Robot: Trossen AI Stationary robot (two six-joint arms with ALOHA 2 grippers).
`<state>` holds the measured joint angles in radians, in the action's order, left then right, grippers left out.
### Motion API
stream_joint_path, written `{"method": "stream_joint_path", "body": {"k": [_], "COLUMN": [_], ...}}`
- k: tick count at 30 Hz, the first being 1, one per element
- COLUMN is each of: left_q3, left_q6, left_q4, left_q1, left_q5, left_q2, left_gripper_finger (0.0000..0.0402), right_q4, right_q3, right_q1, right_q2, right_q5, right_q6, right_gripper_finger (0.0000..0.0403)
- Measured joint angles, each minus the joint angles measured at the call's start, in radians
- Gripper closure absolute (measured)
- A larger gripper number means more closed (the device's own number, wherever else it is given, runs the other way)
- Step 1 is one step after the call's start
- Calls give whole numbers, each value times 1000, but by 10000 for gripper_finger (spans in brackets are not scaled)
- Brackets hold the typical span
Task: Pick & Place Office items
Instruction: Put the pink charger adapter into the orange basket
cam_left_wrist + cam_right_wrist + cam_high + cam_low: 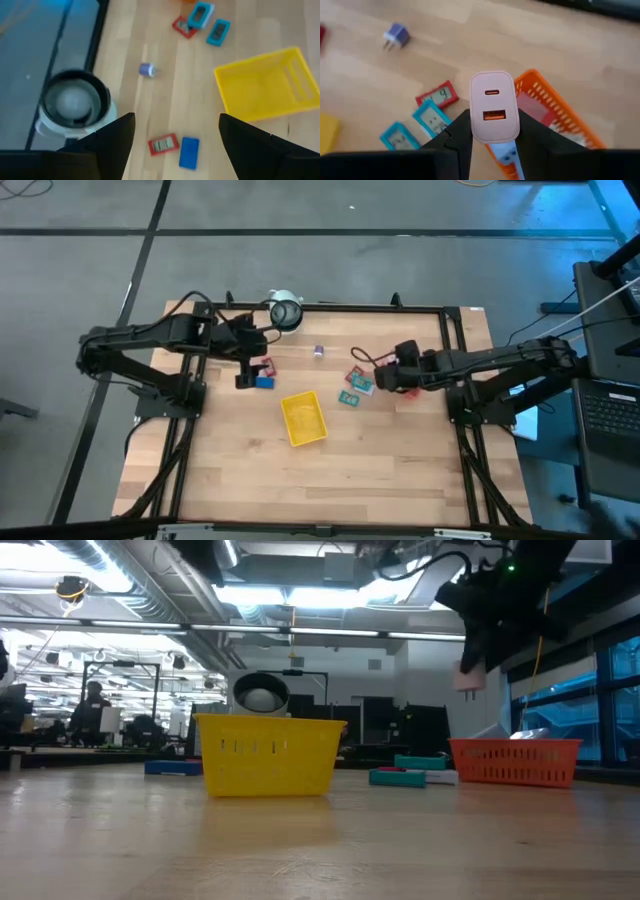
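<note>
My right gripper (491, 131) is shut on a pinkish white charger block (491, 107) and hangs above the red-orange tray (515, 762) near the table's right side. My left gripper (176, 120) is open, raised over a red item (162, 144) and a blue block (189, 152) that lie flat on the wood. A lavender plug (319, 351) lies near the table's far middle. A red item (437, 95) and two teal ones (432, 120) (397, 136) lie flat beside the red-orange tray (545, 107). My right gripper pinches the charger block between its two fingers, which sit on its two narrow sides at the lower end (491, 134). The socket face (492, 104) points at the wrist camera. The block (467, 675) is lifted clear, well above the tray.
A yellow tray (303, 418) sits mid-table, between the two groups of items. A white round object with a dark centre (285, 312) stands at the far edge near my left gripper. Bare wood stretches across the near half of the table. A laptop (607, 415) sits off to the right.
</note>
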<state>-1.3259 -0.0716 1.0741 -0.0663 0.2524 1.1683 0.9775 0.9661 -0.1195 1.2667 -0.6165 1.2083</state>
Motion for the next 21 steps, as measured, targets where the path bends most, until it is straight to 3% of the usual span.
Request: {"method": "stream_joint_path", "body": {"k": [7, 21], "left_q3": [94, 141], "left_q6": [0, 1], "left_q4": [-65, -145], "left_q1": [-16, -14], "left_q5": [-42, -71], "left_q2": [-38, -35], "left_gripper_finger": [117, 117], "right_q4": [52, 90], "right_q3": [0, 0], "right_q1": [55, 184], "right_q2": [-1, 77], "right_q5": [4, 121], "right_q6": [244, 202], "right_gripper_finger": [282, 280]}}
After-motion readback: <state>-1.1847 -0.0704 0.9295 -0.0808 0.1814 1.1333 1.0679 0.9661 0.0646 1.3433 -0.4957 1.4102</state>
